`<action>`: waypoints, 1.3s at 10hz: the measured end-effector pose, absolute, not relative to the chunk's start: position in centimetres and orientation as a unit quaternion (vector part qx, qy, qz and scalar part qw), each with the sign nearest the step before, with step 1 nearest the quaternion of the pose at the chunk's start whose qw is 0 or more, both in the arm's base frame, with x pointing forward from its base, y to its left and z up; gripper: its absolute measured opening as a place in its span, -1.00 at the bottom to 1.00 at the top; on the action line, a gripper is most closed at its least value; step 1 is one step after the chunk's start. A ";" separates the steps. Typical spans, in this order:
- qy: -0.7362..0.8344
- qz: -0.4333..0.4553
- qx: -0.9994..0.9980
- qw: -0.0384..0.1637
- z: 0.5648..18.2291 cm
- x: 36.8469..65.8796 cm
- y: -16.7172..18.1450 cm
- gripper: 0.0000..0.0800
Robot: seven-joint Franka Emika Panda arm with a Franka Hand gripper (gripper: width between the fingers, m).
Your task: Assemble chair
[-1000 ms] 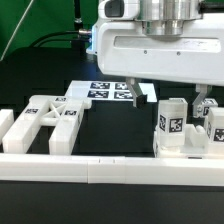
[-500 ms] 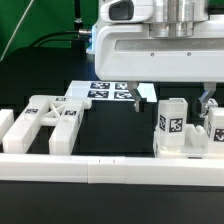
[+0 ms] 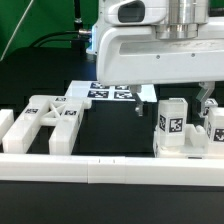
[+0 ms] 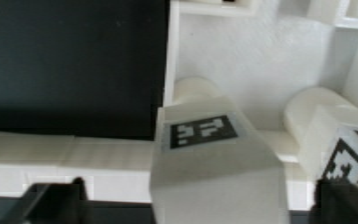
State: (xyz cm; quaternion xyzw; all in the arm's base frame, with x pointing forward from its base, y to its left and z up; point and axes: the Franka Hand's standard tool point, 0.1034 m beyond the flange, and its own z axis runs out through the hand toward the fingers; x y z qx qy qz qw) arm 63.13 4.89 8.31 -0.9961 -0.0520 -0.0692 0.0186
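End effector (image 3: 171,102) nearer exterior view's right

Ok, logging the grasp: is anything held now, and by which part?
Nothing is held. The gripper hangs with jaws wide open either side of a tagged white block, not clamping it.

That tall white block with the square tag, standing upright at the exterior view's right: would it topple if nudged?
Probably rigid: the block looks like chunky moulded plastic, with no sag. It stands taller than it is wide, so a push near its top might tip it. Its smooth faces could prove a bit slippery.
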 end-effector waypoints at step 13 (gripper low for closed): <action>0.373 -0.047 -0.925 0.056 8.2 63.2 4.9 -0.28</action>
